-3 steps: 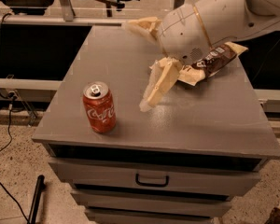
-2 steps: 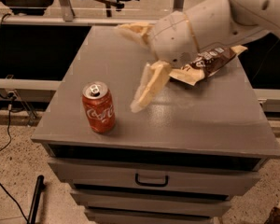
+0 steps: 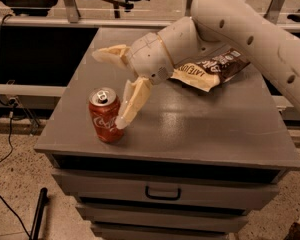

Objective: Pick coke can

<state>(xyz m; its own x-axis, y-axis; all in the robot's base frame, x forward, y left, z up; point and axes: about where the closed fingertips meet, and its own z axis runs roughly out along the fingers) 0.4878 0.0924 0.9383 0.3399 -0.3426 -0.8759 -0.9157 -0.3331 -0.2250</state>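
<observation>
The coke can is red with white script and a silver top. It stands upright near the front left corner of the grey cabinet top. My gripper is open, on a white arm reaching in from the upper right. One beige finger slants down with its tip against the can's right side. The other finger points left, above and behind the can. I cannot tell whether the fingers touch the can.
A brown and white snack bag lies at the back right of the cabinet top, partly under the arm. Drawers with a handle are below the front edge. Cables and a black pole are on the floor at left.
The arm has swung left and toward the front. The open gripper moved from mid-table to the can's right side. The can has not moved.
</observation>
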